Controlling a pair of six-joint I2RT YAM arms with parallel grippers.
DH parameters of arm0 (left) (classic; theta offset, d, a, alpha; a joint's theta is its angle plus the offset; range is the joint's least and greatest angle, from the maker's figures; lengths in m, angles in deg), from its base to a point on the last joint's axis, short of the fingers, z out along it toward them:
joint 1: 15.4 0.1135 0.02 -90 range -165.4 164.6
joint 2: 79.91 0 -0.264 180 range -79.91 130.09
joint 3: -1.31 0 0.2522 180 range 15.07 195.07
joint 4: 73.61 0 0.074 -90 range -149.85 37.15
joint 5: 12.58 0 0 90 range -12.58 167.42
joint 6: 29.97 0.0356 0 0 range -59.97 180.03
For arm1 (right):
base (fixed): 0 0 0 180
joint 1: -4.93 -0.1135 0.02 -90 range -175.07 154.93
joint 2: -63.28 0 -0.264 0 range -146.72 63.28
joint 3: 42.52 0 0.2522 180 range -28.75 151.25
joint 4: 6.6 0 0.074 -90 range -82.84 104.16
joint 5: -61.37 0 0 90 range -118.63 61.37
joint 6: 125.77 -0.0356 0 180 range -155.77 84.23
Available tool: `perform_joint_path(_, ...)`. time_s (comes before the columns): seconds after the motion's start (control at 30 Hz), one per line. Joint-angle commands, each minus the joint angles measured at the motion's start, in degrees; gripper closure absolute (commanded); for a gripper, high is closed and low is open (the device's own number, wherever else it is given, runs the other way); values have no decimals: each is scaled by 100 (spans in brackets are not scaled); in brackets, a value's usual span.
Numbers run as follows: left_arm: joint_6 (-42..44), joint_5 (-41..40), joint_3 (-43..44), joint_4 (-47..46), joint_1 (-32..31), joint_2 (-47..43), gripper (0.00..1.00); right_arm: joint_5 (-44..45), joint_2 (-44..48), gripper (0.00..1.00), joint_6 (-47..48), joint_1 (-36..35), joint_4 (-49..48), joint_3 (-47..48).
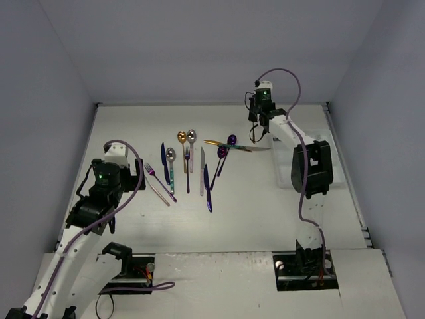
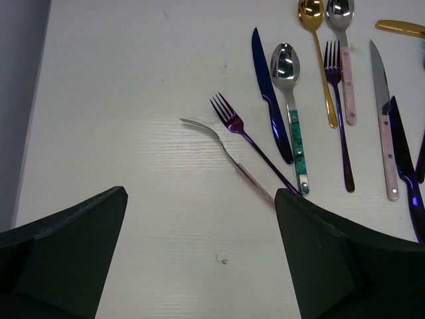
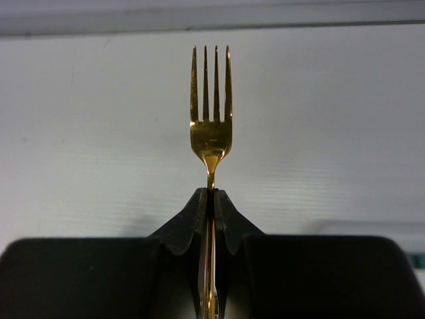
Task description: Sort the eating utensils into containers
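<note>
Several utensils lie loose mid-table: a gold spoon (image 1: 180,137), a silver spoon (image 1: 191,135), a blue knife (image 1: 164,159), purple spoons (image 1: 231,141) and a gold knife (image 1: 216,142). My left gripper (image 1: 118,159) is open and empty just left of them. In its wrist view the gripper (image 2: 200,199) hovers over bare table, near a purple fork (image 2: 232,123) and a silver fork (image 2: 199,127). My right gripper (image 1: 256,127) is raised at the back right. It (image 3: 212,194) is shut on a gold fork (image 3: 210,133), tines pointing away. The white tray (image 1: 284,174) lies under the right arm, mostly hidden.
A teal-handled spoon (image 2: 287,63), a pink-handled knife (image 2: 380,73) and another blue knife (image 2: 402,139) lie right of the left gripper. Grey walls close the table at the back and both sides. The right arm's dark link (image 1: 312,166) hangs over the tray.
</note>
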Motion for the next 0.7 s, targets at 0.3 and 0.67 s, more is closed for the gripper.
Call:
perform_joint_path(0.3,43,-30,94,-324,12,-52,8,2863,2396,100,-4616,942,-396,-2047)
perform_joint_path(0.67,35,-73,102,-306,12,-52,8,3420,1924,100,-6052,1424,-404,-2162)
